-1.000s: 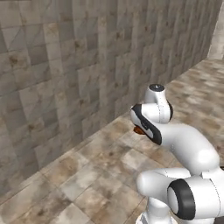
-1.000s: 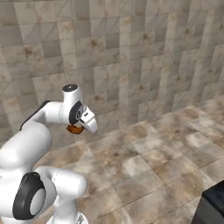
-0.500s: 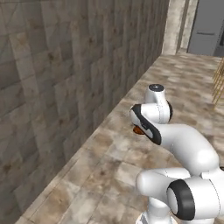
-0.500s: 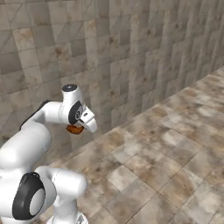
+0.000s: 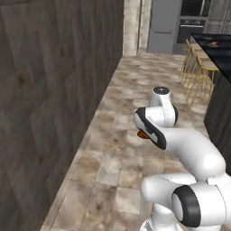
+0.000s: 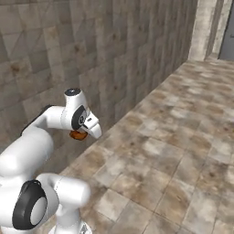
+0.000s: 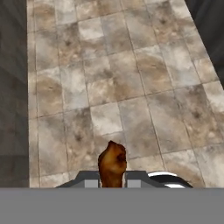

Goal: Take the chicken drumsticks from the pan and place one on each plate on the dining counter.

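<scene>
Between the two dark tips of the end effector [image 7: 112, 183], I am observing a reddish-brown chicken drumstick [image 7: 112, 162] clamped in closed jaws and carried well above the tiled floor [image 7: 131, 87], with the stone wall [image 5: 54, 90] running along one side. At the far right of the left base view, I am noting the black top of the dining counter [image 5: 212, 45] with gold stools [image 5: 198, 67] beside it, well apart from the arm. I am judging the piece light, somewhat soft and likely greasy, so the present hold across its thicker body seems the sound place, since a pinch near a narrow end could let it slip or swing during transit.
</scene>
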### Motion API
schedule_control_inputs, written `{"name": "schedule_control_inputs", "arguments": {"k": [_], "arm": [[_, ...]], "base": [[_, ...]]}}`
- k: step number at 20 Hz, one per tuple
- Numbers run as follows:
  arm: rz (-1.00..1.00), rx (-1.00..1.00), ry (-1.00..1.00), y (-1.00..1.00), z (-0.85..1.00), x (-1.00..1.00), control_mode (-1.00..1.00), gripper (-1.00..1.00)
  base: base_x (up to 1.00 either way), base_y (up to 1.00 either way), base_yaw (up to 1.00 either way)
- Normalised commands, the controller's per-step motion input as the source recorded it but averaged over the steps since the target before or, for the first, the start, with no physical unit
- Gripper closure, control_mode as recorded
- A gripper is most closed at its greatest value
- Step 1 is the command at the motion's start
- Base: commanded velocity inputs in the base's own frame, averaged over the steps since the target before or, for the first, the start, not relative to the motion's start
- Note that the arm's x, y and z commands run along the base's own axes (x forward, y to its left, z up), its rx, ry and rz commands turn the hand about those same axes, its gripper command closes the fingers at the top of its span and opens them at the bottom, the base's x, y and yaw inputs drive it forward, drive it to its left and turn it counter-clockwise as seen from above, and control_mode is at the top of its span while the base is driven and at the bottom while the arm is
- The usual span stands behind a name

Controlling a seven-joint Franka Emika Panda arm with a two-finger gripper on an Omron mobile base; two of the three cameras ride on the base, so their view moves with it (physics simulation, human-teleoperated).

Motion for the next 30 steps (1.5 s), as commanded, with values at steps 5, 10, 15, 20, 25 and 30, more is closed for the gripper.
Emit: {"name": "schedule_control_inputs", "arguments": {"k": [5,10,15,20,25,30], "arm": [[0.00,0.00,0.00,0.00,0.00,0.00,1.00,1.00],[0.00,0.00,0.00,0.00,0.00,0.00,1.00,1.00],[0.00,0.00,0.00,0.00,0.00,0.00,1.00,1.00],[0.00,0.00,0.00,0.00,0.00,0.00,1.00,1.00],[0.00,0.00,0.00,0.00,0.00,0.00,1.00,1.00],[0.00,0.00,0.00,0.00,0.00,0.00,1.00,1.00]], "base": [[0.90,0.37,-0.45],[0.91,0.37,-0.43],[0.92,0.37,-0.42],[0.93,0.37,-0.40],[0.99,0.42,-0.33],[1.00,0.47,-0.23]]}}
